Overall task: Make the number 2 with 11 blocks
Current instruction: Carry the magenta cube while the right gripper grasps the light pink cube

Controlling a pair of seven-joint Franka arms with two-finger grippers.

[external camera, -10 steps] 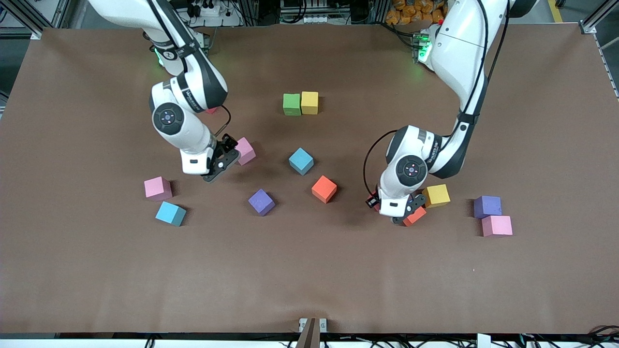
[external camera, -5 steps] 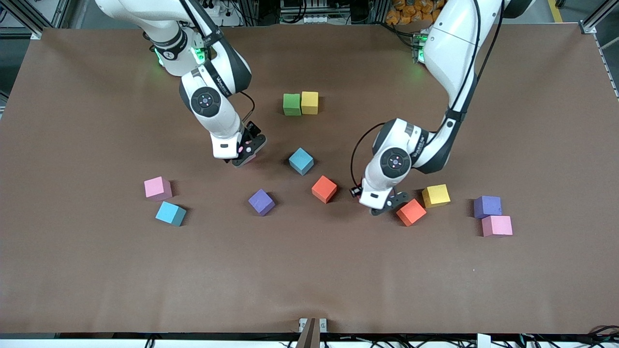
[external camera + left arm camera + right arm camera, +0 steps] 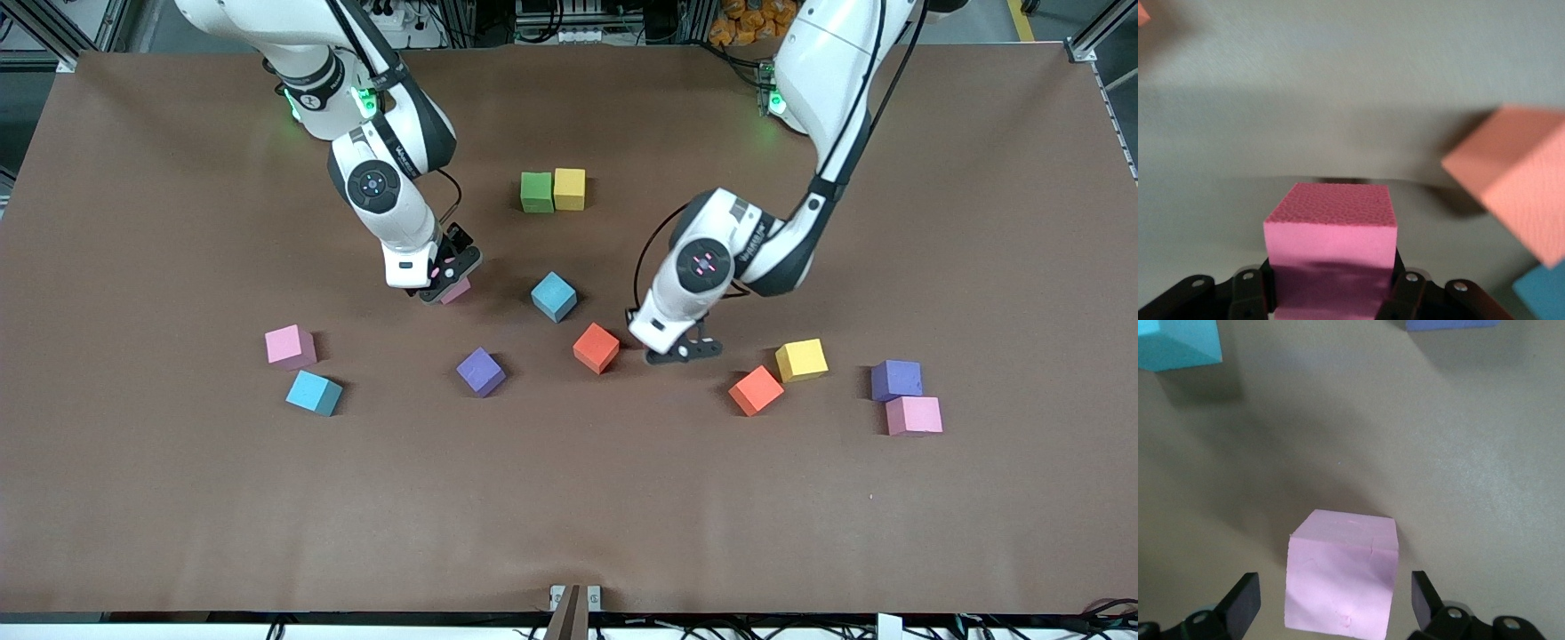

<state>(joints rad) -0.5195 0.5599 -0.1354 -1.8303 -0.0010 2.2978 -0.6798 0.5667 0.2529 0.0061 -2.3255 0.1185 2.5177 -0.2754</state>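
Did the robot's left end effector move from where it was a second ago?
Yes. The left end effector, shut on a hot-pink foam cube, has moved away from the yellow foam cube toward the orange foam cube.

A short line of light lettering runs along a dark band on the forearm of the right robot arm [image 3: 397, 151], and another along a dark band on the forearm of the left robot arm [image 3: 745, 238]; neither can be read. The coloured foam cubes and the brown counter [image 3: 569, 498] carry no writing.
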